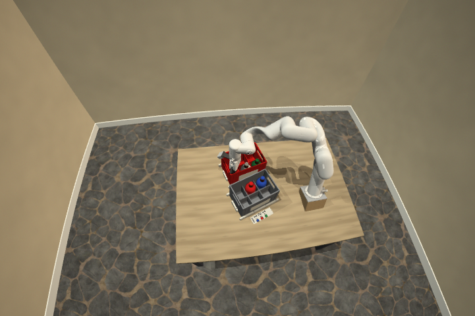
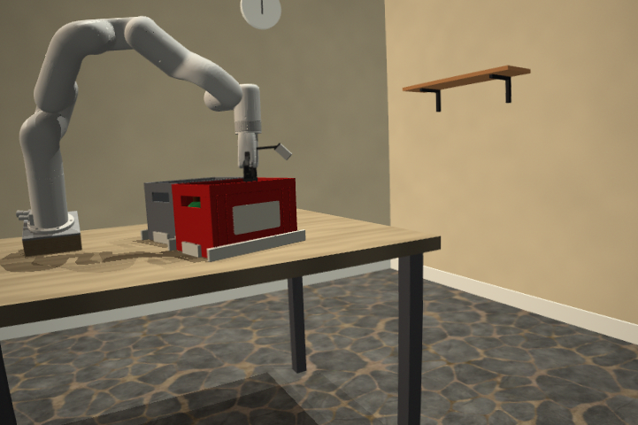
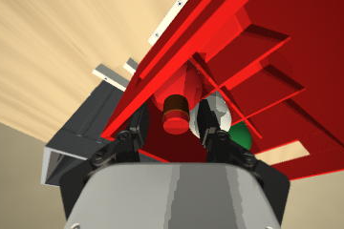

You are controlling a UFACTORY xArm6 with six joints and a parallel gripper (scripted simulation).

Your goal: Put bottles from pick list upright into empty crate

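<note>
The red crate (image 1: 244,162) holds a red bottle (image 3: 176,113), a white bottle (image 3: 217,114) and a green bottle (image 3: 241,136). My gripper (image 3: 173,109) is open, lowered to the red crate's rim, with its fingers on either side of the red bottle's cap and not touching it. The grey crate (image 1: 253,193) in front holds a red bottle (image 1: 250,186) and a blue bottle (image 1: 261,181), both upright. The pick list (image 1: 261,216) lies in front of the grey crate, with blue, red and green marks. In the side view my gripper (image 2: 249,173) dips just behind the red crate (image 2: 234,212).
The arm's base (image 1: 312,198) stands on a block to the right of the crates. The grey crate's front cells are empty. A rail (image 2: 257,243) runs along the red crate's foot. A wall shelf (image 2: 465,79) hangs far to the right.
</note>
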